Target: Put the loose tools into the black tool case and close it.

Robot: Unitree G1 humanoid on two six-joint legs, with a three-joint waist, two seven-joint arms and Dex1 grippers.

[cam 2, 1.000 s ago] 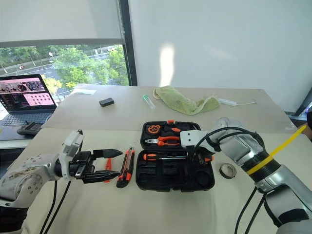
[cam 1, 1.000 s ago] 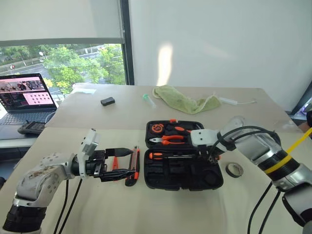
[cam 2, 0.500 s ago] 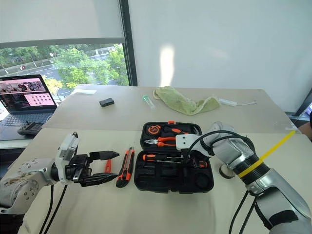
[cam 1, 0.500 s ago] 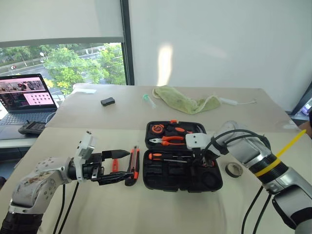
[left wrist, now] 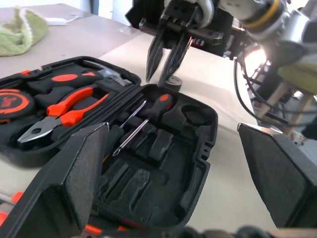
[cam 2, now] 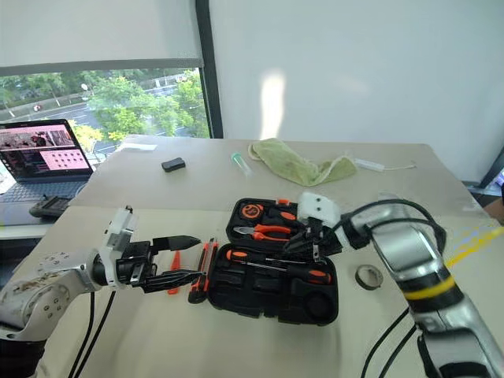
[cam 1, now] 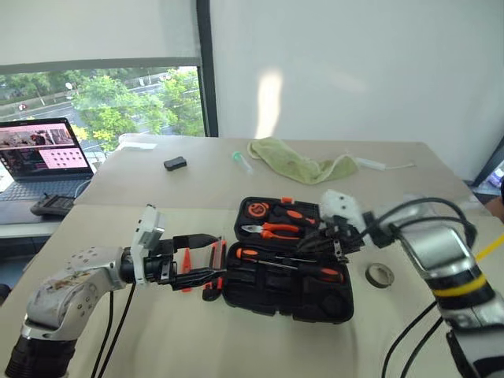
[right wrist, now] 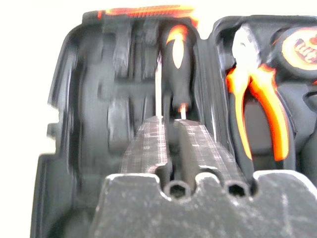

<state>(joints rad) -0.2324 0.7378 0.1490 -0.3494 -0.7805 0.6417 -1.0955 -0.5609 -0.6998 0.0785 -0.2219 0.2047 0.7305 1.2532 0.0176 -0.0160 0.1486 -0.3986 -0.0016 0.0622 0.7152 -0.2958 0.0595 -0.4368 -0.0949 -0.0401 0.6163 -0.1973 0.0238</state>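
The black tool case (cam 1: 260,295) lies open mid-table, one corner of its near half close against the utility knife (cam 1: 213,266). Two screwdrivers (cam 1: 293,264) lie across the near half, and orange-handled pliers (cam 1: 272,229) sit in the far half. My right gripper (cam 1: 303,245) hovers just above the screwdrivers, shut with nothing in it; the left wrist view shows the right gripper (left wrist: 159,77) clear of the tray. My left gripper (cam 1: 214,254) stands open at the case's left, level, its fingertips close by the knife. A slim orange tester (cam 1: 187,262) lies behind them. The tape roll (cam 1: 379,275) rests right of the case.
A green cloth (cam 1: 300,164), a small black block (cam 1: 174,164) and a clear tube (cam 1: 241,162) lie on the far table. An open laptop (cam 1: 39,154) and a dark handset (cam 1: 52,207) sit at the far left. Bare tabletop runs along the near edge.
My right gripper has shut, rolled and pulled up and back from inside the case. The case's near half has skewed toward the knife. The left gripper has stayed put.
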